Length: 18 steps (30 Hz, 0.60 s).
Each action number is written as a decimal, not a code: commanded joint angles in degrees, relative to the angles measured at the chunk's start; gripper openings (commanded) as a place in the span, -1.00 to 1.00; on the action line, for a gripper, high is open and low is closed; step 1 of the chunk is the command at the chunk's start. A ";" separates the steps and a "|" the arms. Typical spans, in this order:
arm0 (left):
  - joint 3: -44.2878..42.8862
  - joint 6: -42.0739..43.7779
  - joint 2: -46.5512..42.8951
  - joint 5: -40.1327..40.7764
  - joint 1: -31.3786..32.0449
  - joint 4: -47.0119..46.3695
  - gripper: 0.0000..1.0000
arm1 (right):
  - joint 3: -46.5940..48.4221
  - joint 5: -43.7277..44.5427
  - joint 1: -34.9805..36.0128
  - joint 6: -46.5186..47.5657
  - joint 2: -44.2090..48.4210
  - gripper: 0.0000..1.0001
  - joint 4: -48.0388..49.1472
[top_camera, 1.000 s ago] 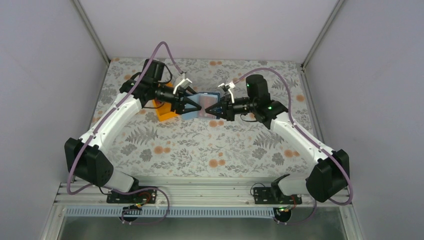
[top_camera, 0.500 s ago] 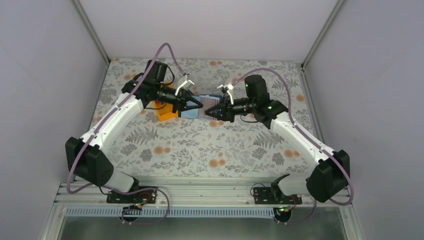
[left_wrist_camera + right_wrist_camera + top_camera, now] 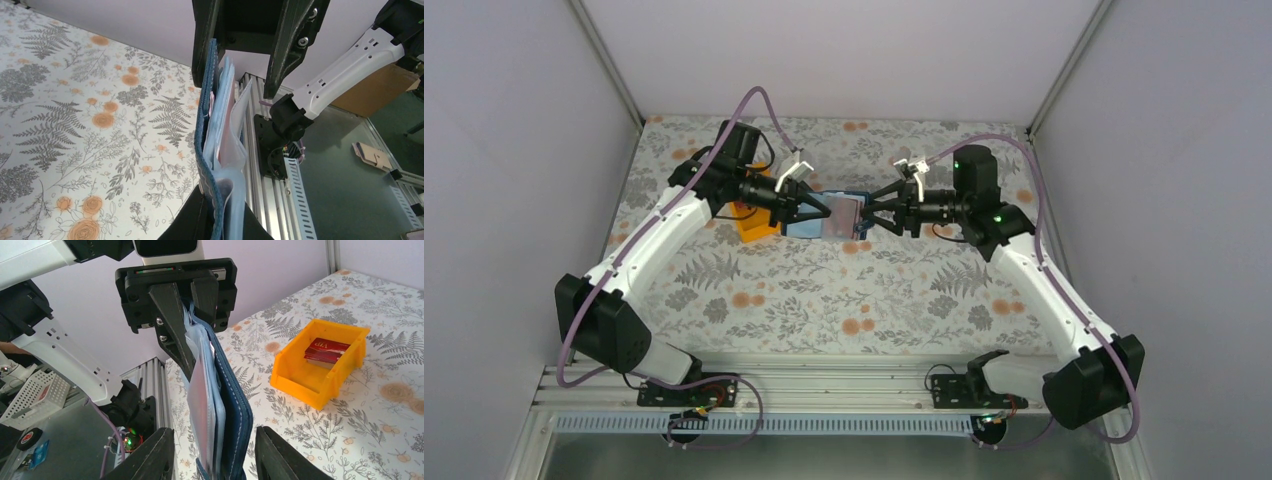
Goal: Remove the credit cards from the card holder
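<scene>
**Left gripper** is clamped on one end of the card holder, which stands on edge in the air above the fern-and-flower tablecloth. **Right gripper** faces it with its fingers spread wide. One finger is just beside the blue cover and the other is apart from the pale sleeves. Credit cards, red, lie stacked in the orange tray, which rests on the cloth behind the left gripper. Plain pale walls enclose the table. An aluminium rail runs along its near edge.
</scene>
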<state>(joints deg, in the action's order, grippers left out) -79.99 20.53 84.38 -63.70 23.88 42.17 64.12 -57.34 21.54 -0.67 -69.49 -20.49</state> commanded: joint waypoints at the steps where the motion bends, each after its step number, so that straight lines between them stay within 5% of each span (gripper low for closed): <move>1: -1.27 0.62 -0.97 -2.39 0.11 -0.60 -0.95 | -0.80 -1.61 -0.71 0.09 0.75 -0.15 -1.20; 11: -0.74 -0.63 -1.31 -2.92 1.10 -1.76 -0.95 | -3.59 -1.10 0.22 -4.49 -0.47 -0.17 2.64; 18: -0.86 -0.05 -0.89 -2.84 1.58 -1.38 -0.95 | -4.08 0.54 0.74 -3.73 -1.23 -0.44 2.67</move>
<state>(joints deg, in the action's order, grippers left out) -80.03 20.08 84.38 -64.05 25.12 42.06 60.20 -57.84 21.76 -4.62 -69.80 -19.07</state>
